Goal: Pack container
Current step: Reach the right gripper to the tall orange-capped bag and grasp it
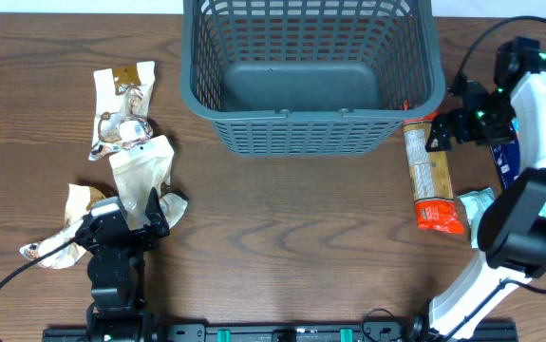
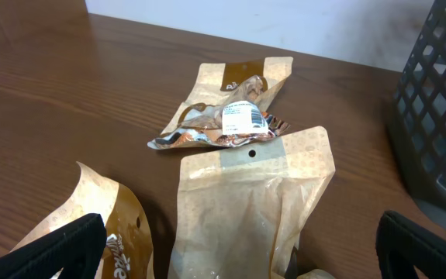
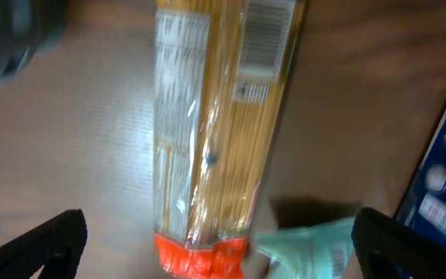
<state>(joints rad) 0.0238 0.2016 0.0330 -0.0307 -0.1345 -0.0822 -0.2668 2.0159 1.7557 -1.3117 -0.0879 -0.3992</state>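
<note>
The container sits top centre in the overhead view, far rim cut off by the frame; only its solid floor shows inside. Just right of it a spaghetti packet lies on the brown wooden table, blurred in the right wrist view, the right gripper near its top end, jaws wide. At lower left the left gripper gapes wide over kraft pouches.

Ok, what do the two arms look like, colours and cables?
The left arm is all black, trailing a black cable. The right arm has white links, black joints and small green lights. The fingers on both are black.
</note>
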